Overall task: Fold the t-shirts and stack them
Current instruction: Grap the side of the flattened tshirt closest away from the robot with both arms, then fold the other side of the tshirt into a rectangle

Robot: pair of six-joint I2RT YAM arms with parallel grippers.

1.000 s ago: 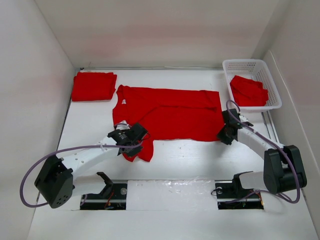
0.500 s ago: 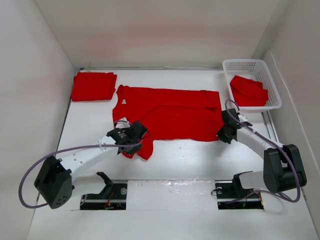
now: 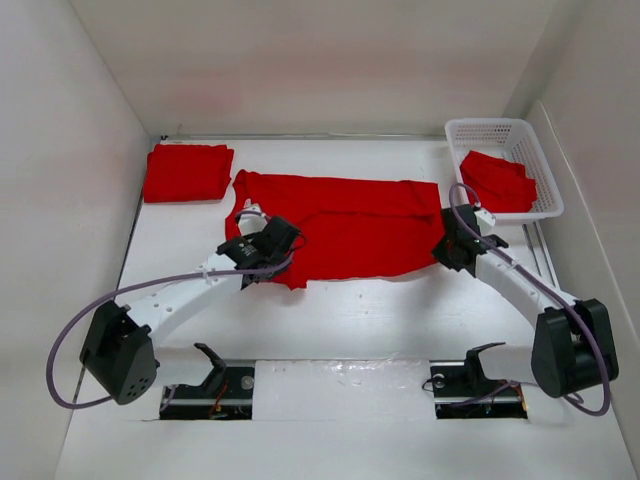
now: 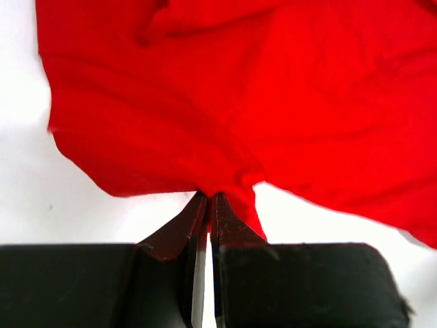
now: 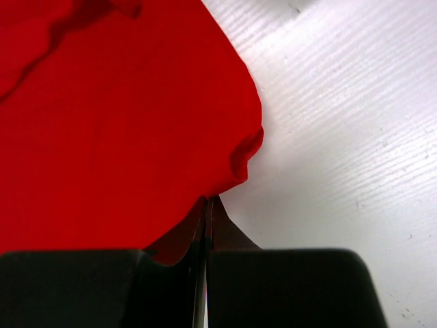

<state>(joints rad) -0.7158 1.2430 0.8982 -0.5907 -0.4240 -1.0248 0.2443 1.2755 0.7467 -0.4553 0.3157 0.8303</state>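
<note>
A red t-shirt [image 3: 345, 225] lies spread across the middle of the table. My left gripper [image 3: 268, 240] is shut on its near left edge; the left wrist view shows the cloth [image 4: 205, 102] pinched between the closed fingertips [image 4: 209, 198]. My right gripper [image 3: 452, 240] is shut on its near right corner; the right wrist view shows the cloth [image 5: 116, 130] held at the closed tips [image 5: 207, 200]. The near edge is lifted and drawn toward the far side. A folded red t-shirt [image 3: 187, 172] lies at the far left. Another red t-shirt [image 3: 497, 183] sits in the basket.
A white mesh basket [image 3: 500, 132] stands at the far right. White walls close in the table on the left, back and right. Both arm bases sit at the near edge.
Both grippers have moved away from the near edge, carrying the shirt's near edge with them. The hanging left sleeve flap has been drawn up but still sticks out past the near edge.
</note>
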